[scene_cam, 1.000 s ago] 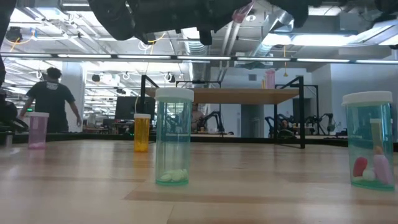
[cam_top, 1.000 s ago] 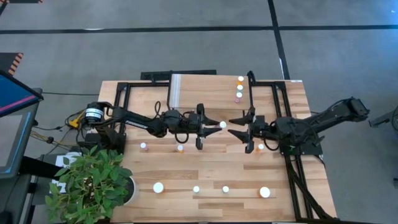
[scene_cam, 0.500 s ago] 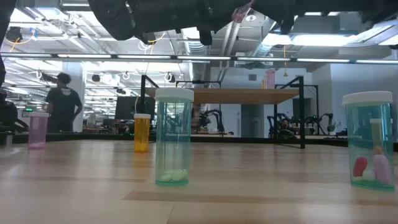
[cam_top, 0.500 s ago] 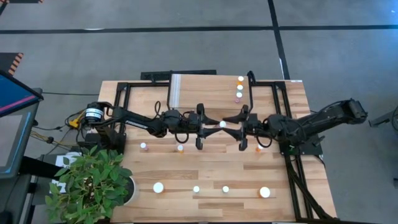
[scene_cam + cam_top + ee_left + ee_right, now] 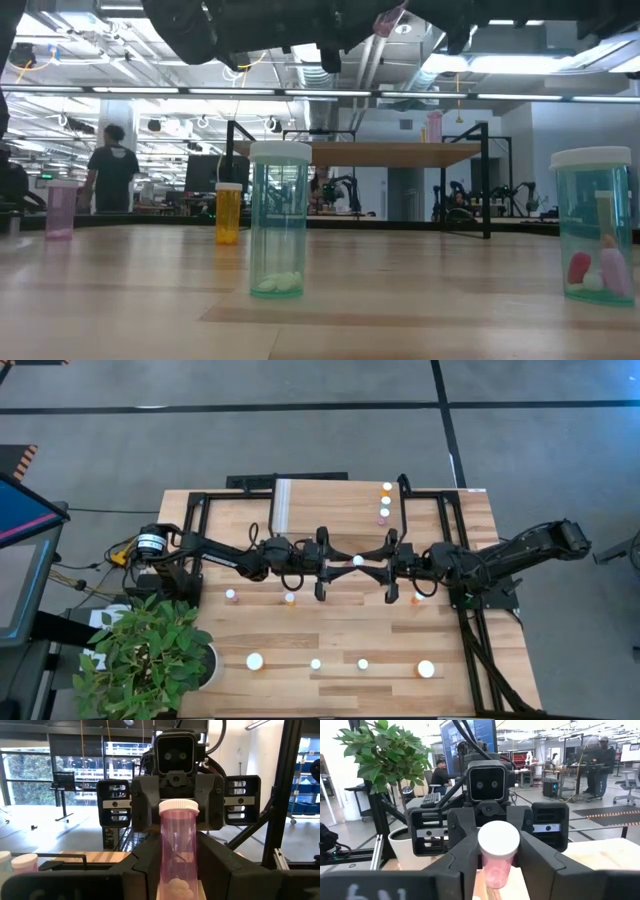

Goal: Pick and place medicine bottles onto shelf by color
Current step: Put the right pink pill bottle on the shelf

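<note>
A pink medicine bottle [image 5: 358, 561] with a white cap hangs in the air over the middle of the table. My left gripper [image 5: 349, 563] reaches it from the left and my right gripper [image 5: 369, 564] from the right, tip to tip, each shut on it. The shelf [image 5: 330, 497], light wood on black legs, stands at the table's far side. It bears three small bottles [image 5: 384, 503] at its right end. Several more bottles stand on the tabletop: a pink one [image 5: 231, 596], an orange one [image 5: 290, 598] and white-capped ones [image 5: 362, 663] near the front. My left gripper pinches the pink bottle's lower body [image 5: 177, 870] between its two fingers. The fingers come level from the table's left. The bottle stands upright, clear of the table. My right gripper has its two fingers against the bottle's sides just under the cap [image 5: 496, 866]. They come level from the table's right, facing the left gripper.
In the low view, a tall green bottle [image 5: 279, 218] and another [image 5: 592, 225] stand near the front, with an orange bottle [image 5: 228, 212] and a pink bottle [image 5: 60, 208] farther back. A potted plant [image 5: 150, 650] fills the near left corner. A person walks in the room behind.
My right gripper has gone toward the table's left until it met the left gripper, and its fingers have drawn in around the pink bottle's top. The bottle has stayed where it was, upright in the left gripper.
</note>
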Robot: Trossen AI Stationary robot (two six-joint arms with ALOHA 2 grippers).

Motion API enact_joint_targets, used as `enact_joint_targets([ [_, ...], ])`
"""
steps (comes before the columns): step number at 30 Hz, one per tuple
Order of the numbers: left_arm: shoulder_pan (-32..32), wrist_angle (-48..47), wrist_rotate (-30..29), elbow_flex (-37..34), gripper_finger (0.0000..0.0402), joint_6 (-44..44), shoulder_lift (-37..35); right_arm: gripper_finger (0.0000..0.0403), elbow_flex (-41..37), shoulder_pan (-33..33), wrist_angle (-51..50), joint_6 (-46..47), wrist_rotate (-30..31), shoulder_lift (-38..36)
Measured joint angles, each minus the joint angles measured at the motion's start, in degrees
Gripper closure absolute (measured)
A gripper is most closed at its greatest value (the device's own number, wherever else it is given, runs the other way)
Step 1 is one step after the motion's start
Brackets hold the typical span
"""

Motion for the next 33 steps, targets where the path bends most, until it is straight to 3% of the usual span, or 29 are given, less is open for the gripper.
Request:
enact_joint_targets([
  [6, 0.0, -0.01, 0.03, 0.0, 0.0305, -0.02, 0.0, 0.0282, 0.0, 0.0, 0.0, -0.46, -0.88, 0.0],
  [18, 0.66, -1.68, -0.46, 0.0, 0.0299, -2.39, -0.04, 0.0275, 0.0, -0.21, -0.42, -0.51, -0.97, 0.02],
  [33, 3.35, -10.73, -7.86, -0.03, 0.0209, -2.7, -0.92, 0.0273, 0.04, -5.54, -0.11, -1.97, -0.93, 0.0],
])
